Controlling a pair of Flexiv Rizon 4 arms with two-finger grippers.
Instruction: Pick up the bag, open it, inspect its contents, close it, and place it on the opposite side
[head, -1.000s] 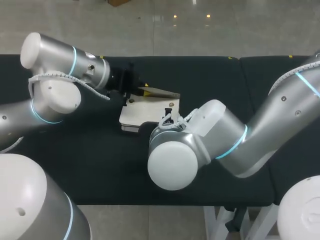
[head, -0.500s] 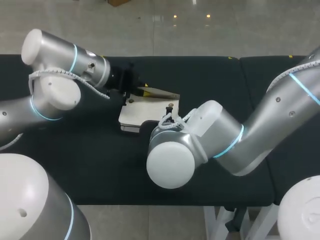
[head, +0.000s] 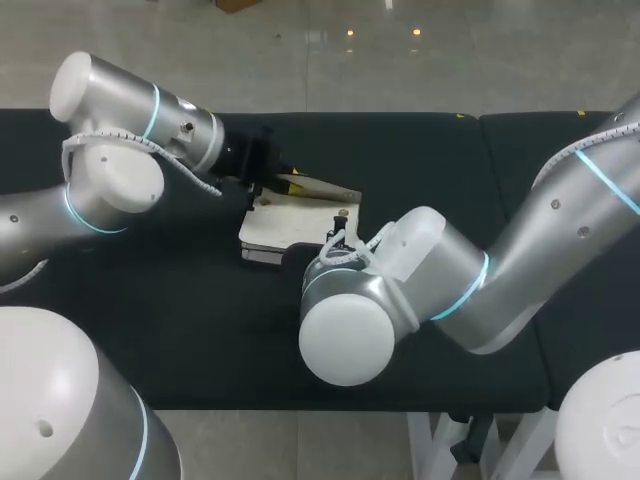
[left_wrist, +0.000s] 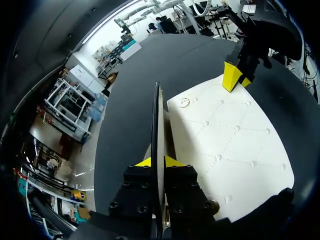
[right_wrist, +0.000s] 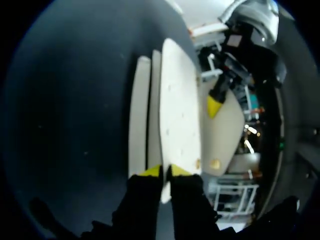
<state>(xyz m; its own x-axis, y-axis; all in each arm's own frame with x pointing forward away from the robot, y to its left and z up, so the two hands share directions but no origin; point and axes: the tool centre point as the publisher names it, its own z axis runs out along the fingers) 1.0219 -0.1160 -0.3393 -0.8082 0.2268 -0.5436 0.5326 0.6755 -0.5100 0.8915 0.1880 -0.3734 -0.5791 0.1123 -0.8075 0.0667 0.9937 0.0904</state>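
Observation:
A white quilted bag (head: 285, 228) lies flat on the black table, left of the middle. Its flap (head: 322, 187) stands lifted off the far edge, and my left gripper (head: 283, 180) is shut on it. In the left wrist view the flap (left_wrist: 157, 115) runs edge-on between my left gripper's (left_wrist: 157, 162) yellow tips, with the bag's body (left_wrist: 230, 145) beside them. My right gripper (head: 337, 232) is at the bag's near right edge. In the right wrist view my right gripper (right_wrist: 164, 172) has its tips pressed on the bag's white panel (right_wrist: 180, 110) from both sides.
The black table (head: 430, 160) stretches wide to the right of the bag. My right arm's wrist (head: 350, 330) bulks low over the table in front of the bag. My left arm's forearm (head: 130, 110) hangs over the table's far left part.
My right gripper's fingers have come together on the bag's near edge. My left arm has shifted slightly up and right, lifting the flap a little.

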